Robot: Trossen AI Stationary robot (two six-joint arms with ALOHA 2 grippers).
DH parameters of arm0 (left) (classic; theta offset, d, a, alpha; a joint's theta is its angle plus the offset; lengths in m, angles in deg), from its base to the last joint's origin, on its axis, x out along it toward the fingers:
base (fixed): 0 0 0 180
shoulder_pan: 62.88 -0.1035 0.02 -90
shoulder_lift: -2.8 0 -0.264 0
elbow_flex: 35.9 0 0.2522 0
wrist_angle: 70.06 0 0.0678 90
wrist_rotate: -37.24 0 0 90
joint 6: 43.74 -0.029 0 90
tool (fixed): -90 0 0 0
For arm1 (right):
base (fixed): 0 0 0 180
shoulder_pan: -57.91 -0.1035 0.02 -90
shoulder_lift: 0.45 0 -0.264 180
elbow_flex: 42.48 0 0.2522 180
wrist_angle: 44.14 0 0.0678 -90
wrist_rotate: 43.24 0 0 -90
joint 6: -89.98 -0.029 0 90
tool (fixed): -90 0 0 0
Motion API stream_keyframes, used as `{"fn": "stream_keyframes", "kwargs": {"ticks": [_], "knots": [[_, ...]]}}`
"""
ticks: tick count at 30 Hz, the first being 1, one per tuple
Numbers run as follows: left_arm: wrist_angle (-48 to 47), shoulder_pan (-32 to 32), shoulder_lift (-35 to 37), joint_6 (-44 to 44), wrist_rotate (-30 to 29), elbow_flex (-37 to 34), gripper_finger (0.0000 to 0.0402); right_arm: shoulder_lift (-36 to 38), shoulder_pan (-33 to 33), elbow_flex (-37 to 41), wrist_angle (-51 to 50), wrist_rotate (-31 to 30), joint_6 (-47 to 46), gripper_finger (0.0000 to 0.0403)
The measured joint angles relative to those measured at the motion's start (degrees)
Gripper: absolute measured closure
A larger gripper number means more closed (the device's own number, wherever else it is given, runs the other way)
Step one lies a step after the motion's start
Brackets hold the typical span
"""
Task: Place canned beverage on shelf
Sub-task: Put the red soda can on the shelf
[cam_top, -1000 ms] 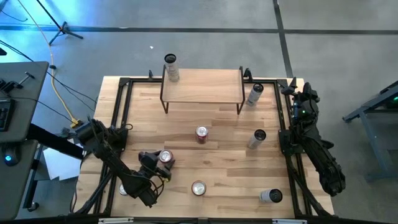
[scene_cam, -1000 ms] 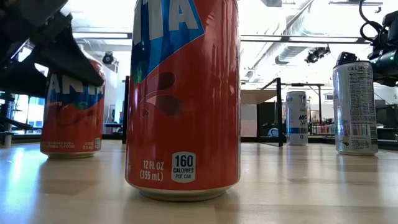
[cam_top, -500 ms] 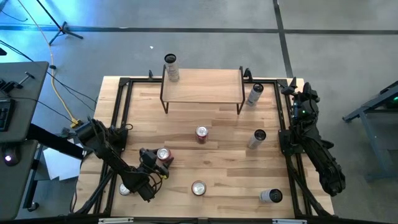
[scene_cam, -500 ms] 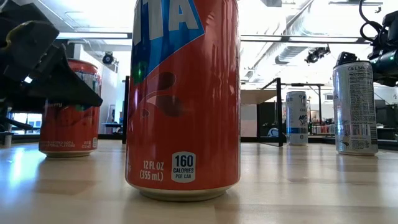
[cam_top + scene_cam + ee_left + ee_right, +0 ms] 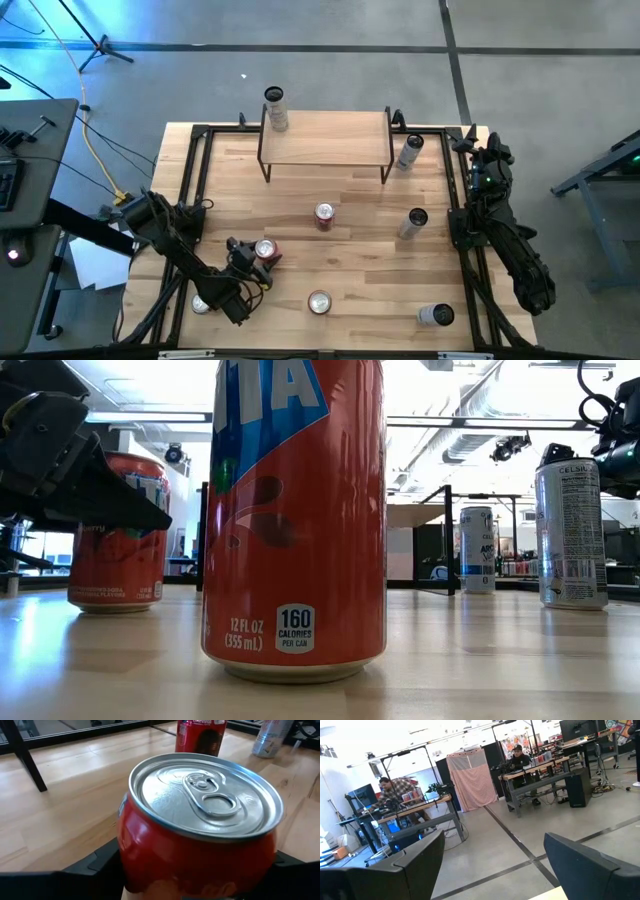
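A red can (image 5: 264,249) stands upright on the tabletop left of centre, and my left gripper (image 5: 260,253) is shut on it, reaching in from the near left. The left wrist view shows its silver top (image 5: 205,795); the low view shows it at left (image 5: 120,565) behind a dark finger (image 5: 100,495). The shelf (image 5: 325,138) stands at the table's far side with a tall can on its top board. My right gripper (image 5: 478,150) rests open at the table's right rail, far from the cans. My left gripper pinches the red can's side wall below the top rim (image 5: 125,855) between its two fingers, one on each side. The fingers come about level from the table's near left. The can stands upright, its base on the table.
Another red can (image 5: 324,215) stands mid-table, and a third one (image 5: 318,302) near the front fills the low view (image 5: 295,510). Silver cans (image 5: 408,150) stand at the right (image 5: 415,222) and beside the shelf; one (image 5: 435,316) stands near the front right. A tall can (image 5: 275,105) is at the shelf's far left corner.
My left gripper has come down a little at the red can and its fingers have closed in on the can's sides. The can stays upright where it was.
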Motion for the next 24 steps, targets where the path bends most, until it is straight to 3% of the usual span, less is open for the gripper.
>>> {"fn": "stream_keyframes", "kwargs": {"ticks": [11, 17, 24], "knots": [[-1.46, 0.00, 0.22, 0.17, -5.67, 1.45, 0.0149, 0.00, 0.01, 0.01, -0.01, -0.01, 0.01, 0.0075], [-3.98, -2.20, 5.15, -0.35, -6.86, 1.64, 0.0147, 0.00, 0.00, 0.01, -0.02, 0.00, -0.01, 0.0075], [-3.47, -6.09, 14.77, -13.75, -5.66, 1.64, 0.0136, 0.00, 0.01, 0.01, -0.01, 0.00, -0.01, 0.0075]]}}
